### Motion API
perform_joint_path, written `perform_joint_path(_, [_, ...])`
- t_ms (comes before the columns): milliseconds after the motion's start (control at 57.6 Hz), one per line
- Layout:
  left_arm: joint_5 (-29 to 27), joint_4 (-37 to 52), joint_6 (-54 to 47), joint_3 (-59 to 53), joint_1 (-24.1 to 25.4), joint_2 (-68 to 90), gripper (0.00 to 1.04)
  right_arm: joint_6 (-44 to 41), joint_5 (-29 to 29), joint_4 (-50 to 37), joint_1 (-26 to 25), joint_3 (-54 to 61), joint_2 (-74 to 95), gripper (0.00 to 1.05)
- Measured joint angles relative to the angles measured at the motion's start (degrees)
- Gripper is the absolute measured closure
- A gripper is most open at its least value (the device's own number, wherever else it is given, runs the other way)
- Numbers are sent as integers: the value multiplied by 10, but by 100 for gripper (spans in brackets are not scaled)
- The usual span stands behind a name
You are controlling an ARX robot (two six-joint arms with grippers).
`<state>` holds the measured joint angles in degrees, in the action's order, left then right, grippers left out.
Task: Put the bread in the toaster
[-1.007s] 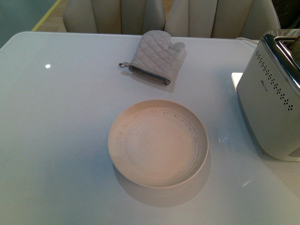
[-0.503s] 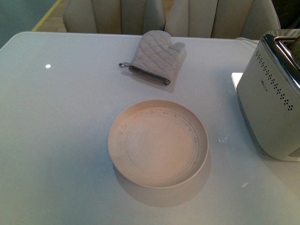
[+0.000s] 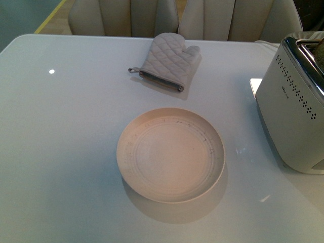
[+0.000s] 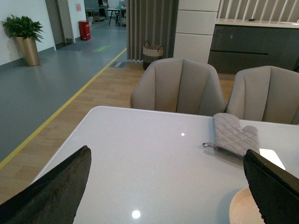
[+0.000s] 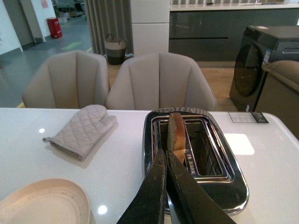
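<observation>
The white table [image 3: 61,152] fills the front view, the toaster [image 3: 296,101] at its right edge. A plate [image 3: 171,154] sits centre, an oven mitt [image 3: 169,61] above. The bread [image 5: 176,131] stands in the toaster's slot — right gripper [image 5: 164,156] pressed together just before it, left gripper [image 4: 163,186] spread apart.

A plate [image 3: 170,154] sits mid-table [image 3: 66,152], with an oven mitt [image 3: 167,61] behind it and the toaster [image 3: 296,106] at the right edge. The bread [image 5: 176,132] stands in 1 toaster slot. 2 chairs [image 3: 124,17] line the table's far side.
</observation>
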<state>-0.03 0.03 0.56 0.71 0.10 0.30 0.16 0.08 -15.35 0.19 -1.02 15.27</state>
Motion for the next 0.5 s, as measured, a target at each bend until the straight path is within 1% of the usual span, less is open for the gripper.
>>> perform_joint_path(295, [0, 0, 0, 0, 0, 0, 7, 0, 0, 52, 0, 0, -52, 103])
perform_joint_path(312, [0, 0, 0, 0, 0, 0, 7, 0, 0, 58, 0, 0, -58, 103])
perform_joint_path(365, [0, 0, 0, 0, 0, 0, 7, 0, -1, 123, 0, 0, -104, 103])
perform_joint_path(399, [0, 0, 0, 0, 0, 0, 7, 0, 0, 142, 0, 0, -125, 103])
perform_joint_path(503, [0, 0, 0, 0, 0, 0, 7, 0, 0, 151, 0, 0, -147, 103])
